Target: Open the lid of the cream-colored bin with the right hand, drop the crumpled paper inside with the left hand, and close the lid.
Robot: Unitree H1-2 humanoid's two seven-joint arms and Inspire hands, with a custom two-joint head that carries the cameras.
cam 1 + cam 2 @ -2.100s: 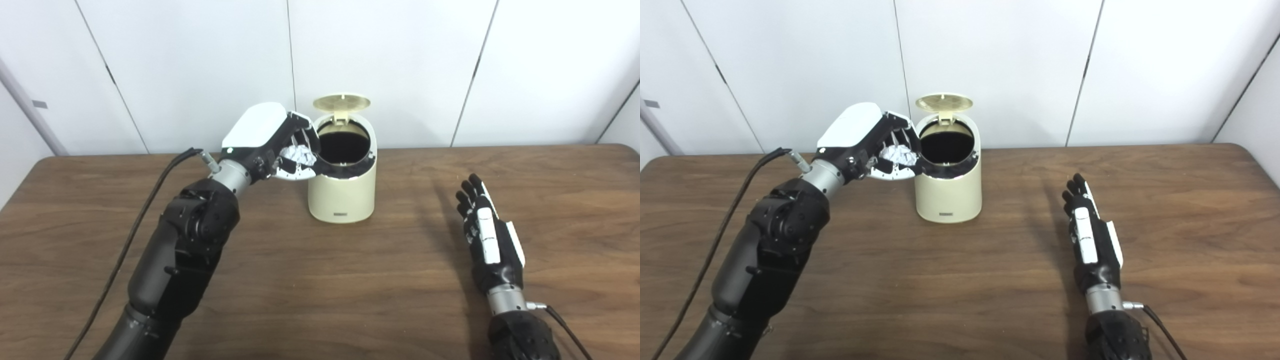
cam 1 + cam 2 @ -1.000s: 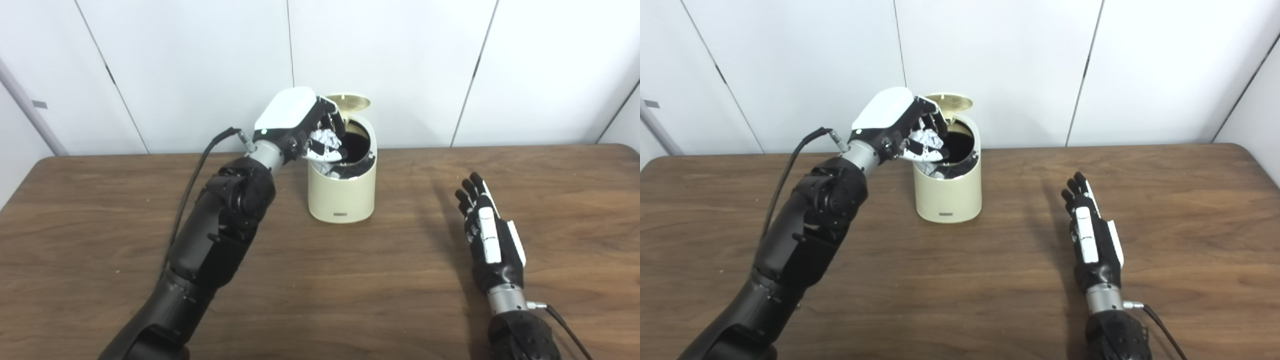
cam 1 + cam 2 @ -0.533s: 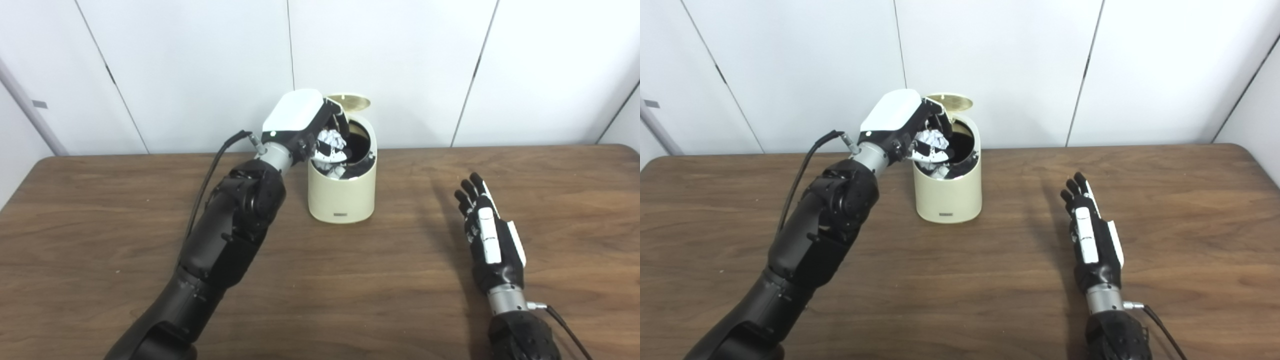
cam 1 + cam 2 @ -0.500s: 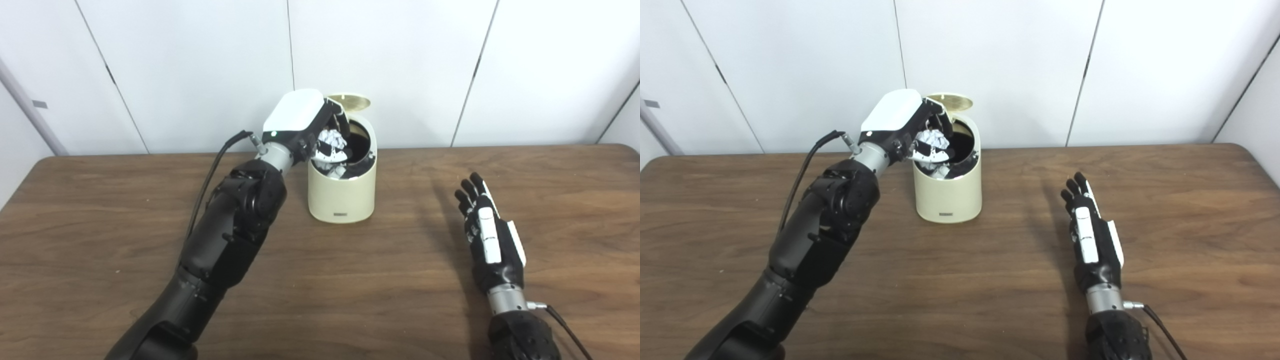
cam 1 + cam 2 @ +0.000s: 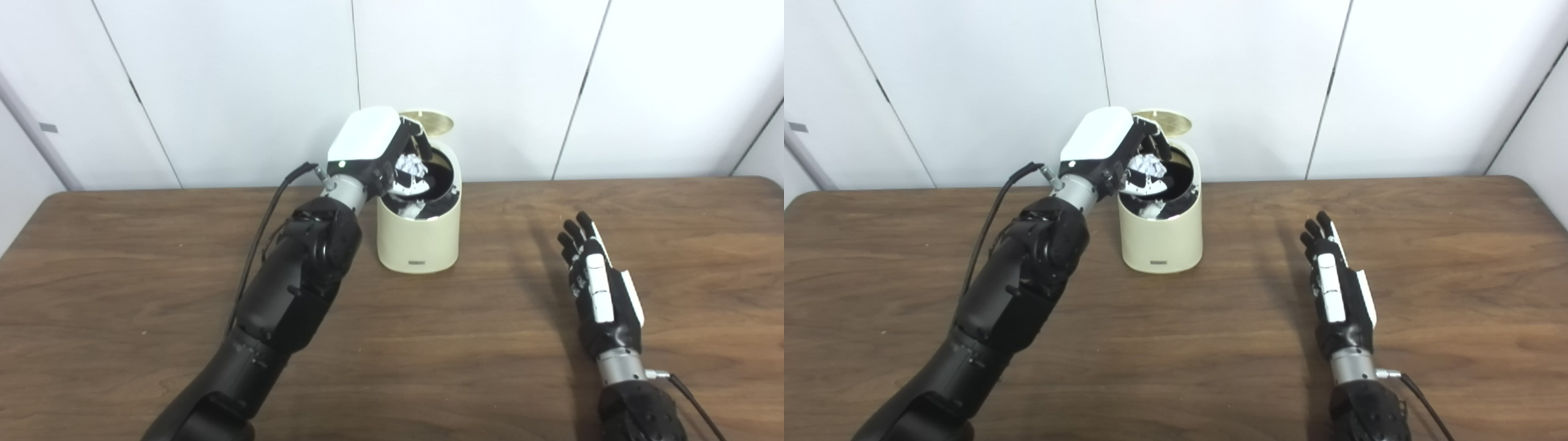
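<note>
Holding paper (image 5: 409, 166) | L hand (image 5: 383, 153) over bin (image 5: 418, 242) rim | lid (image 5: 429, 120) up

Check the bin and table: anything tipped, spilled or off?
Nothing stands out. The cream bin stands upright with its lid flipped open; the left hand holds the crumpled paper over the opening, and the right hand is held open above the table.

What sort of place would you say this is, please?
Probably a lab or test room: a bare wooden table against plain white wall panels, with only a small bin set out for the left robot hand.
</note>
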